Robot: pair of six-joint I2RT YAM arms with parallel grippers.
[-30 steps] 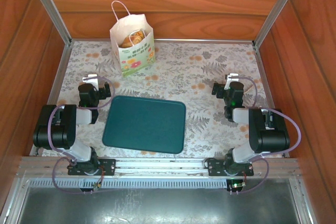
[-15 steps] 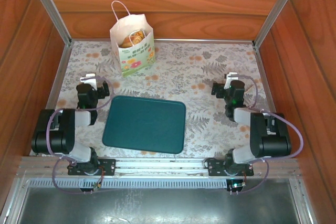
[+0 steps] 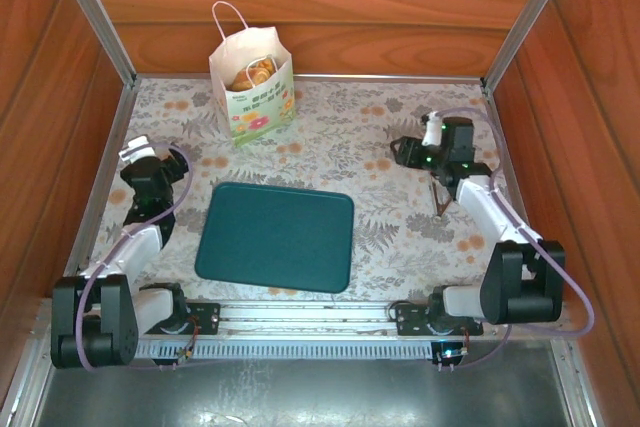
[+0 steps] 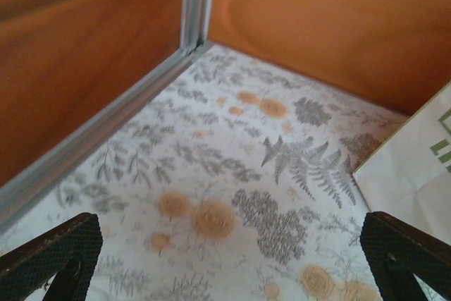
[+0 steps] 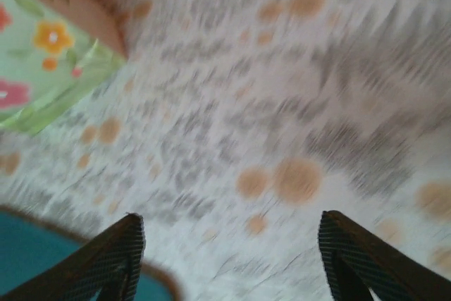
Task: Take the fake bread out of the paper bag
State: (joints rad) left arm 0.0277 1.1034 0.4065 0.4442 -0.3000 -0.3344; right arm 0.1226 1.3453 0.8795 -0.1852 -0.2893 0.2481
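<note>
Bright, even light is cast, with soft shadows; the paper bag (image 5: 39, 82) and tablecloth (image 5: 296, 68) are motion-blurred in the right wrist view.

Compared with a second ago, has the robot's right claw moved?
Yes. The right gripper has moved toward the back wall as its arm stretched out, and it now sits past the far edge of the green tray.

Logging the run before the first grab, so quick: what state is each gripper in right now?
Left gripper: open, fingers wide apart, holding nothing.
Right gripper: open, holding nothing, though its wrist view is blurred.
</note>
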